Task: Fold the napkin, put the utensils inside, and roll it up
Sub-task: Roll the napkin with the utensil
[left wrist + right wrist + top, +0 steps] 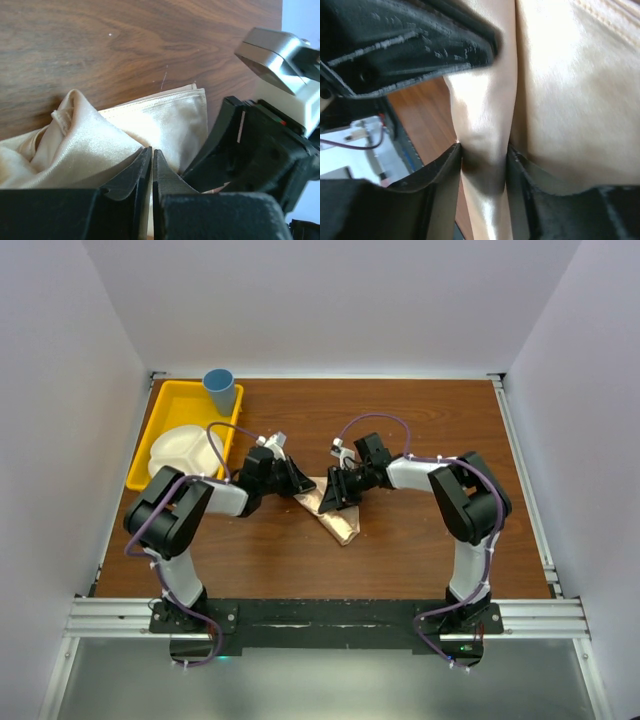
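Napkin sits mid-table, between the arms, folded to a rough triangle with its point toward the near edge. Left gripper is pinched tight on a thin layer. Right gripper has its jaws apart, straddling a ridge of cloth; can't tell if it's really gripping. The satin is shiny, slippery and bunches easily, so pull the fold taut and align the stitched hems before pressing flat. Fork isn't visible.

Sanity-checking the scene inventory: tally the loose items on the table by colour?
Peach: 1, napkin
Yellow: 1, tray
White: 1, plate
Blue: 1, cup
Total: 4
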Tool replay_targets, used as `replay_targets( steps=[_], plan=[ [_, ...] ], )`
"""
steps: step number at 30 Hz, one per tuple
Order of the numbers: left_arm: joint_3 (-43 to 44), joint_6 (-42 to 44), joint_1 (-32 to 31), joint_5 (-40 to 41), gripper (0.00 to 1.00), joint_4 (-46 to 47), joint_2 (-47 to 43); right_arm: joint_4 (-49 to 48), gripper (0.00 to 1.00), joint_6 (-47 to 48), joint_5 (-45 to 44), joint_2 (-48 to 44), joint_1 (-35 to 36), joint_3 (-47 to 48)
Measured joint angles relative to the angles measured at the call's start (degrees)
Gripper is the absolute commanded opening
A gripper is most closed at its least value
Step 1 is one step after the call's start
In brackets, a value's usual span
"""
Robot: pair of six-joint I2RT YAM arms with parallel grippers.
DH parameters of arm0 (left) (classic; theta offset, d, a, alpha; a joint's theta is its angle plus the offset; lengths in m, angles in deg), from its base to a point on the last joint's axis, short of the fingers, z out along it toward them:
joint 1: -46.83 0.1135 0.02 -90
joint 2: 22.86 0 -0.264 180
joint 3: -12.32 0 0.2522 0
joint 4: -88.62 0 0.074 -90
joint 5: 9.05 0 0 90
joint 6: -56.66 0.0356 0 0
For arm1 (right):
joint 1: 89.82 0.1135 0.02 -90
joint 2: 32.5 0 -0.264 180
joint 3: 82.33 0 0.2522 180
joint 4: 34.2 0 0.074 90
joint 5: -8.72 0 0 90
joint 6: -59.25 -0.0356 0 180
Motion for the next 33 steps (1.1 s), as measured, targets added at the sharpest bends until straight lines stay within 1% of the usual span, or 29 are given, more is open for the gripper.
replay_targets(
  steps=[4,7,11,13,14,18,19,20,25,26,28,33],
  plan=[
    [-0.2,-0.3,0.0,-0.2,0.09,2.6,1.1,8.5,0.54,4.3,-6.0,-3.4,0.5,1.4],
    [-0.2,-0.4,0.0,-0.4,0.08,3.9,1.8,12.5,0.56,6.6,-10.7,-5.7,1.4,1.7],
    [-0.2,-0.4,0.0,-0.5,0.08,4.3,2.0,16.7,0.54,9.4,-18.5,-10.3,4.5,1.7],
    [-0.2,-0.4,0.0,-0.6,0.08,4.3,2.0,17.3,0.51,10.5,-22.1,-12.8,6.4,0.9],
    [-0.2,-0.4,0.0,-0.6,0.08,4.3,2.0,17.1,0.48,11.0,-24.2,-13.9,7.4,0.0],
    [-0.1,-0.3,0.0,-0.7,0.08,4.1,2.0,17.2,0.47,12.5,-31.0,-16.5,9.6,-5.0],
    [0.0,-0.2,0.0,-0.8,0.08,3.9,2.0,17.3,0.49,12.8,-33.0,-16.6,9.7,-6.0],
    [0.2,-0.2,0.0,-0.9,0.08,3.7,2.0,17.5,0.54,12.9,-34.5,-16.7,10.0,-6.6],
    [1.0,0.4,0.0,-1.3,0.08,2.5,2.2,19.2,0.64,15.7,-41.3,-18.9,11.9,-5.6],
    [1.0,0.4,0.0,-1.4,0.08,2.3,2.2,19.3,0.69,16.2,-42.0,-19.1,12.4,-5.1],
    [1.3,0.5,0.1,-1.6,0.08,2.1,2.3,19.3,0.72,17.4,-43.4,-19.4,13.6,-3.8],
    [1.8,0.4,0.1,-1.9,0.08,1.7,2.7,19.1,0.75,19.8,-44.4,-17.0,16.9,2.2]
  ],
)
